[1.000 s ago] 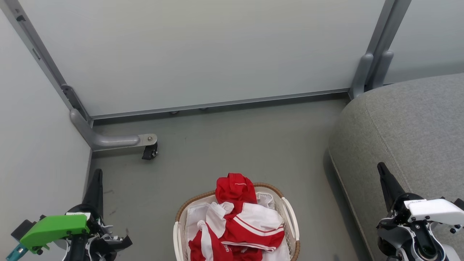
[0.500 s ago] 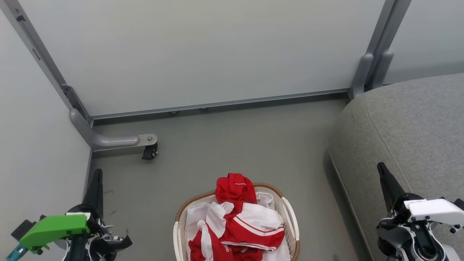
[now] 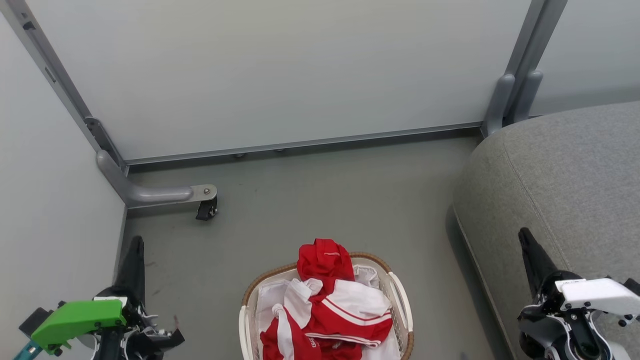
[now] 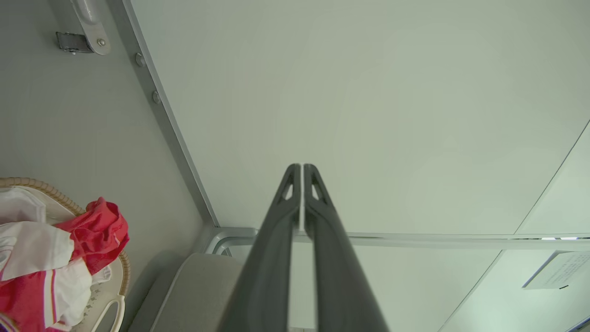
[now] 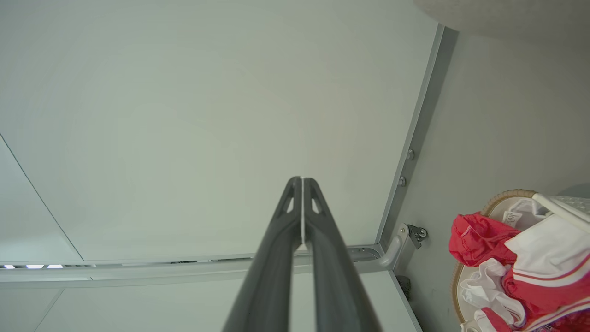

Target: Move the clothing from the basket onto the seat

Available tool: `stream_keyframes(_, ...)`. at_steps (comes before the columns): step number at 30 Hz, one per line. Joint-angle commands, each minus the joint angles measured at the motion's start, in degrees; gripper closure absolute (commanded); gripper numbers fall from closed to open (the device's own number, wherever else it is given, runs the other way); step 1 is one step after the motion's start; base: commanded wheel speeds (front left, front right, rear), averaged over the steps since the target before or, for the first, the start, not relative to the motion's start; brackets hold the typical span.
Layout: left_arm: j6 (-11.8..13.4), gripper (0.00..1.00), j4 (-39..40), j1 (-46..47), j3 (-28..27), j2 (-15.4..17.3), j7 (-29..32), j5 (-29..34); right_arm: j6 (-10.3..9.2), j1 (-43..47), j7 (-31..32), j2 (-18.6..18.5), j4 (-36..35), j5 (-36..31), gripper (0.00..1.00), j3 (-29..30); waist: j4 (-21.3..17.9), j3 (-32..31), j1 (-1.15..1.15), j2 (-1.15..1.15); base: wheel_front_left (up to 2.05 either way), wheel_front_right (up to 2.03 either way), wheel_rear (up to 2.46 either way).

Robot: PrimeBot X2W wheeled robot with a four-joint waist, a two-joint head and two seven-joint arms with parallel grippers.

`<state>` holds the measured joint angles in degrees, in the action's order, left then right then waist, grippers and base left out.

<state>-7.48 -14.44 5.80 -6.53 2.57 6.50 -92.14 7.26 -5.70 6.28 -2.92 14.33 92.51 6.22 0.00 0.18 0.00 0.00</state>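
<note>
Red and white jersey clothing [image 3: 330, 305] lies heaped in the cream basket [image 3: 400, 295] on the floor at the bottom centre of the head view. The clothing [image 4: 55, 258] and the basket [image 4: 115, 276] also show at the lower left of the left wrist view. The clothing [image 5: 511, 263] sits at the lower right of the right wrist view. The grey seat [image 3: 565, 185] stands at the right. My left gripper [image 3: 136, 242] is at the lower left, shut and empty, well apart from the basket. My right gripper [image 3: 523, 233] hangs over the seat's front edge, shut and empty. Left gripper [image 4: 302, 167] and right gripper [image 5: 302, 180] tips are far apart.
Pale partition panels [image 3: 280, 70] with grey metal frames close off the back and left. A frame foot with a black caster [image 3: 206, 210] sticks out onto the grey floor [image 3: 325, 200] at the left. Open floor lies between the basket and the back panel.
Both grippers have sunk slightly toward the bottom of the head view. The clothing and the basket have not moved.
</note>
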Motion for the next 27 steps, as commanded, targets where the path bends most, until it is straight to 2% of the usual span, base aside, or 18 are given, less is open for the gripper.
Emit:
stream_keyframes(1,0.0,0.0,-0.42,-0.2,0.0,-0.07,-0.03,-0.01,-0.03,0.23,-0.01,0.13,0.28,-0.02,0.0,-0.02,0.0,0.01,0.0,0.0,0.0,0.0,0.0)
stream_keyframes(6,0.0,0.0,-2.08,-1.18,-0.04,-0.4,-0.37,0.06,-0.06,1.24,-0.49,0.58,1.29,-0.45,0.0,-0.46,0.01,0.04,0.0,0.0,0.0,0.0,0.0)
stream_keyframes(13,0.0,0.0,-2.38,-0.57,0.84,0.54,-2.33,2.26,-0.02,0.43,-2.71,-0.7,0.75,-3.4,0.0,-2.22,0.04,0.16,0.0,0.0,0.0,0.0,0.0)
stream_keyframes(19,0.0,0.0,-2.48,0.14,2.49,2.36,-4.34,8.99,0.01,-0.53,-4.29,-1.33,0.37,-10.74,0.0,-2.64,0.06,0.37,0.0,0.0,0.0,0.0,0.0)
stream_keyframes(27,0.0,0.0,-1.63,0.34,2.5,3.15,-6.29,20.81,0.05,-1.5,-6.24,-1.88,-0.05,-22.18,0.0,-4.24,0.08,0.72,0.0,0.0,0.0,0.0,0.0)
